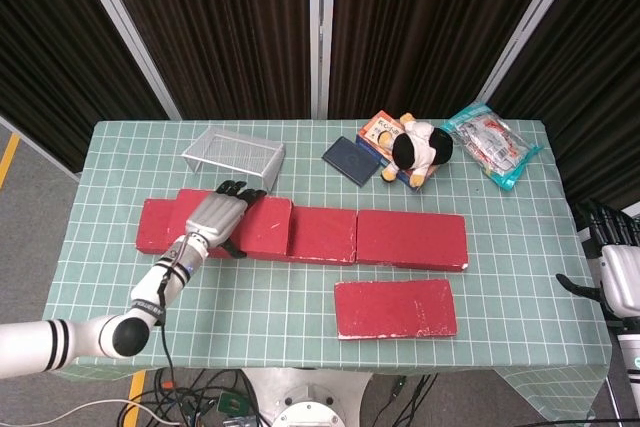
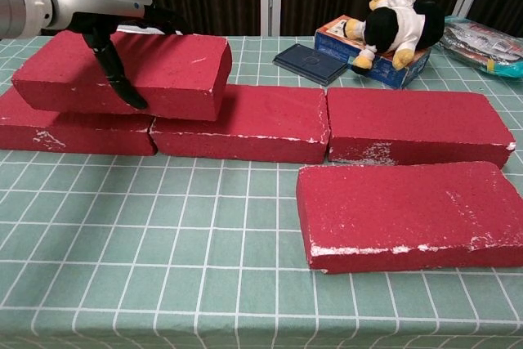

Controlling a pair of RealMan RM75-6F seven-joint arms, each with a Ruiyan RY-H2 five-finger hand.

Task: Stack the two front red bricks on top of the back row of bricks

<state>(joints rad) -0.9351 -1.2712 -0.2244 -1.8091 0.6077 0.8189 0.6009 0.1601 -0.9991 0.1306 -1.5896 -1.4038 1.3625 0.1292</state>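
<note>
My left hand (image 1: pixel 217 217) (image 2: pixel 102 30) grips a red brick (image 1: pixel 262 227) (image 2: pixel 172 67) from above, fingers over its far edge and thumb down its front face. The brick sits over the seam between the left back brick (image 1: pixel 155 227) (image 2: pixel 73 135) and the middle back brick (image 1: pixel 322 235) (image 2: pixel 245 124); I cannot tell whether it rests on them. The right back brick (image 1: pixel 412 239) (image 2: pixel 417 124) is bare on top. The other front brick (image 1: pixel 395 308) (image 2: pixel 409 214) lies flat at the front right. My right hand (image 1: pixel 620 272) hangs open past the table's right edge.
A wire basket (image 1: pixel 235 154) (image 2: pixel 159 42) stands just behind the held brick. Further back are a dark case (image 1: pixel 350 160) (image 2: pixel 309 63), a plush toy (image 1: pixel 420 150) (image 2: pixel 400 22) on a box, and a snack bag (image 1: pixel 490 147). The green checked cloth (image 1: pixel 280 297) covers the table.
</note>
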